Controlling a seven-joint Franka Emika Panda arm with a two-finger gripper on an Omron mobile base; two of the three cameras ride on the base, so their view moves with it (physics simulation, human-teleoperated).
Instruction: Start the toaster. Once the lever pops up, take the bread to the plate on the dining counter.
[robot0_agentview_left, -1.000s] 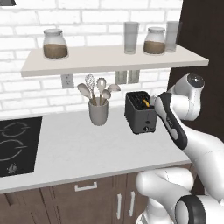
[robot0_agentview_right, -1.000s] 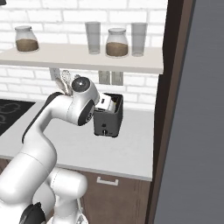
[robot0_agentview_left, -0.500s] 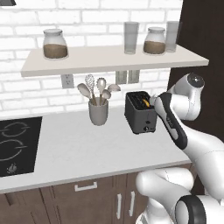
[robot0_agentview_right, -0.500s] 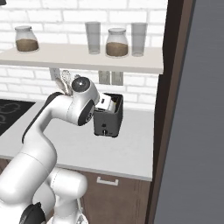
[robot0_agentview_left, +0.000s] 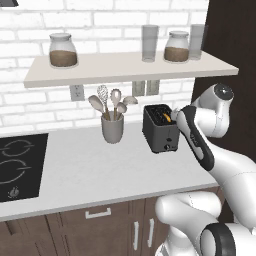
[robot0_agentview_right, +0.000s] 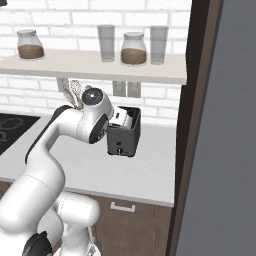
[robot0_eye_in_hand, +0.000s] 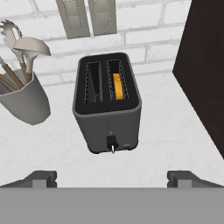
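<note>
The pincer (robot0_eye_in_hand: 112, 178) was wide open, its two dark tips far apart, and it held nothing. It hung in the air in front of the toaster (robot0_eye_in_hand: 108, 101) and a bit above it, looking down at it, not touching it.

The toaster was a small black box that stood on the white worktop (robot0_agentview_left: 85, 172). It had two slots on top. The bread (robot0_eye_in_hand: 117, 85) sat deep in the right slot in the hand view, with just its yellow edge showing. The other slot looked empty. The lever (robot0_eye_in_hand: 112, 142) was a small dark knob low on the front face. I think the toaster had been started, because the lever was down.

Here is what could have gone wrong. The lever was tiny and the tips were very wide, so a tip could have slipped past it and pushed nothing. A push that was too hard or off to one side could have made the light toaster slide back or tip. A dark tall wall (robot0_eye_in_hand: 205, 74) stood close on one side, and the arm could have bumped it. A grey cup of spoons (robot0_eye_in_hand: 24, 103) stood near on the other side and could have been knocked over. The bread sat low, so grabbing it too soon would have been hard.
</note>
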